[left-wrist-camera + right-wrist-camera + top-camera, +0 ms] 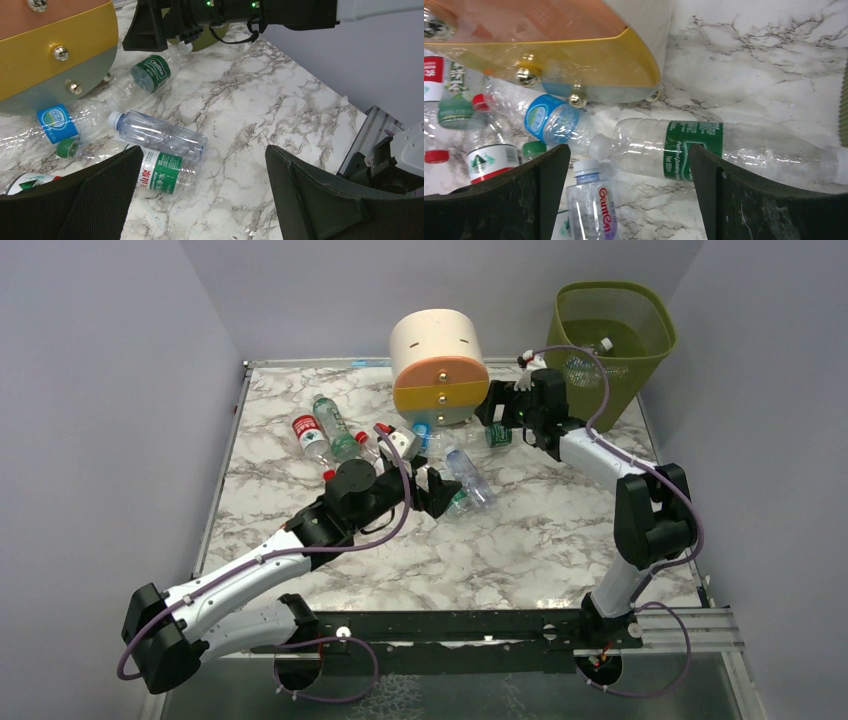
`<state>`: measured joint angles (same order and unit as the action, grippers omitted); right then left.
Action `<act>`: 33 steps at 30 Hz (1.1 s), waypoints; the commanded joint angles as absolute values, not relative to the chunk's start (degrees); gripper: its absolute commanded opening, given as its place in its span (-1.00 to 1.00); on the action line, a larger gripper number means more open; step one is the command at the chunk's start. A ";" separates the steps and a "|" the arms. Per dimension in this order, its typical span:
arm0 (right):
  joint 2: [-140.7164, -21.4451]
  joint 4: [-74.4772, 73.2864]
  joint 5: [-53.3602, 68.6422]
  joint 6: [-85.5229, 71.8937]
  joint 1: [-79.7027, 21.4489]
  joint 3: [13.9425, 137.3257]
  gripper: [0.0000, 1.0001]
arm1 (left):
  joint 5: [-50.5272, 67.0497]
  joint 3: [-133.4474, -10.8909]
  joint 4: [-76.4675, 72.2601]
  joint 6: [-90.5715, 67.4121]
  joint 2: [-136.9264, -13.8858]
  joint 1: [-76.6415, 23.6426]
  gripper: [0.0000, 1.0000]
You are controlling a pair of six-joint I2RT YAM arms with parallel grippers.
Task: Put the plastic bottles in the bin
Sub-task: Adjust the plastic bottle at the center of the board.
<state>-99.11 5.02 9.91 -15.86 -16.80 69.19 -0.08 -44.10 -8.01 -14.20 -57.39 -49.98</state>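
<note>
- Progress looks early to me: the bin [660, 325], by the far right corner of the table [540, 530], holds only a bottle or two [601, 344].
- Most plastic bottles [335, 435] lie loose on the table, clustered around the drawer unit [437, 350].
- My left end effector [437, 490] gapes wide and empty above a clear bottle [160, 135].
- My right end effector [629, 195] is spread wide over a green-labelled bottle [694, 150] and is not gripping it.

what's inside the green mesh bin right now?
The bin holds at least one clear bottle, its pale cap showing through the open top. More clear plastic shows faintly through the mesh front; the bin's floor is hidden by its wall, so no full count.
</note>
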 commanded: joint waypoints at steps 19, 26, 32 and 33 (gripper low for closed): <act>-109.75 15.78 9.61 -8.28 -16.90 72.14 0.80 | -0.01 -42.54 -8.15 -14.77 -53.48 -49.87 0.98; -111.59 14.60 11.49 -7.86 -16.92 72.62 0.80 | 0.00 -42.41 -7.78 -14.69 -52.96 -49.87 0.98; -112.10 14.24 12.23 -7.77 -16.96 72.12 0.80 | 0.00 -42.80 -6.63 -14.42 -52.19 -49.92 0.98; -112.19 14.23 12.47 -7.77 -16.96 72.07 0.80 | 0.00 -42.80 -6.50 -14.41 -52.11 -49.92 0.98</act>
